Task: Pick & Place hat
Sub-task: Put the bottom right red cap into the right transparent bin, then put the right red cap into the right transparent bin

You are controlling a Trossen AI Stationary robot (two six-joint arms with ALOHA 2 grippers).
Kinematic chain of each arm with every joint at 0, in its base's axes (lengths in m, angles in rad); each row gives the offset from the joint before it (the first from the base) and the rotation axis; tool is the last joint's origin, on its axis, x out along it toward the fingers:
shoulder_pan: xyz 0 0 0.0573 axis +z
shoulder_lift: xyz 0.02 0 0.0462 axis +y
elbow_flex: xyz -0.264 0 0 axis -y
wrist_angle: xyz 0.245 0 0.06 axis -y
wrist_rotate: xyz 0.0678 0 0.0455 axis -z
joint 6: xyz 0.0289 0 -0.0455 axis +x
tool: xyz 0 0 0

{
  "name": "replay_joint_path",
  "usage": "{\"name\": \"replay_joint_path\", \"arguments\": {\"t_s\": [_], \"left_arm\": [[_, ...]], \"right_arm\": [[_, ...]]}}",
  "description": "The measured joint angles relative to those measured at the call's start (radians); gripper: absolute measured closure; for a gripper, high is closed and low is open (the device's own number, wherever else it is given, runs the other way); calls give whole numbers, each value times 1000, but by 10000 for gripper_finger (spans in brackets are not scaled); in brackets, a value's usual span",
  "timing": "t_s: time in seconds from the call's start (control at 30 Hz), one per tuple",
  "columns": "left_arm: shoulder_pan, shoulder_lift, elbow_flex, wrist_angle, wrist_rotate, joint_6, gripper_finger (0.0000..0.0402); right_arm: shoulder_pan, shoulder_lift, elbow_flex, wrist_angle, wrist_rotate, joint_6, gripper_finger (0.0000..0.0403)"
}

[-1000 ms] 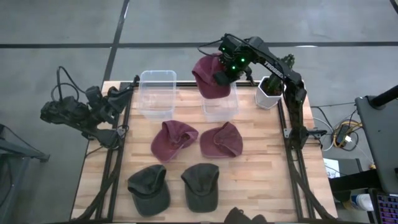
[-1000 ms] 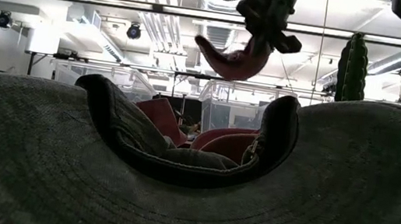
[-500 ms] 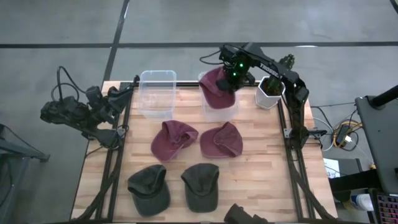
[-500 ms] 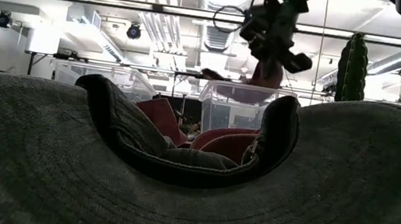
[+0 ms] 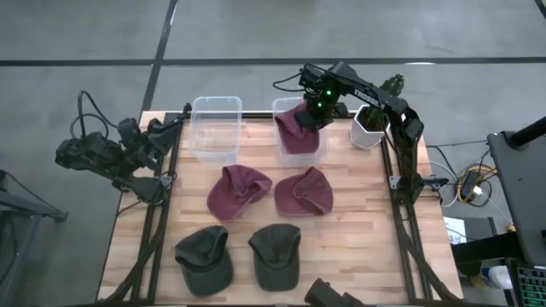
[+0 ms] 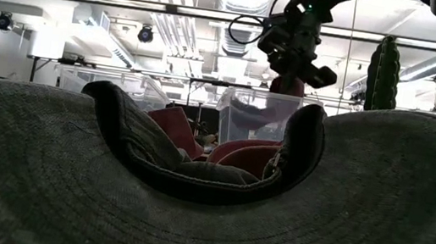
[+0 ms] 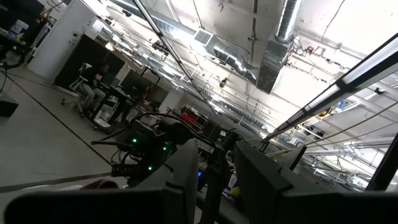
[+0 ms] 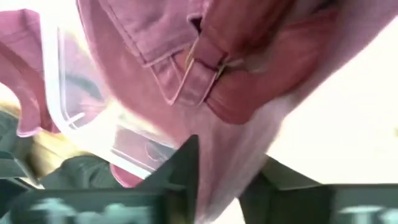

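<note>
We are lowering a hat.
Our right pincer (image 5: 313, 111) is gripping the maroon hat (image 5: 296, 133) inside the clear bin (image 5: 300, 156).

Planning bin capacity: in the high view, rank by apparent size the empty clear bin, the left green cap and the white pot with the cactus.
1. Empty clear bin, largest.
2. Left green cap, close behind; it looks only a little smaller than the bin.
3. White pot, clearly smallest.

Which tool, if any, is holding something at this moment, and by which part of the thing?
The right tool holds a maroon hat over the right clear bin; the wrist view shows the hold near the rear strap and buckle. The left tool holds nothing.
</note>
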Motion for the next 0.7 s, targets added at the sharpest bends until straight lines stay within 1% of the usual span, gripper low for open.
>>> {"name": "replay_joint_path", "arguments": {"t_s": [0.17, 0.3, 0.47, 0.57, 0.7], "left_arm": [[0, 0, 0, 0, 0, 1, 303], [0, 0, 0, -2, 0, 2, 303], [0, 0, 0, -2, 0, 2, 303], [0, 0, 0, -5, 0, 2, 303], [0, 0, 0, -18, 0, -4, 303]], "right_arm": [[1, 0, 12, 2, -13, 1, 236], [1, -5, 55, -3, -14, 1, 192], [1, -17, 138, -26, -15, 10, 170], [16, -38, 184, -25, -17, 2, 168], [67, -54, 234, -21, -49, -57, 168]]}}
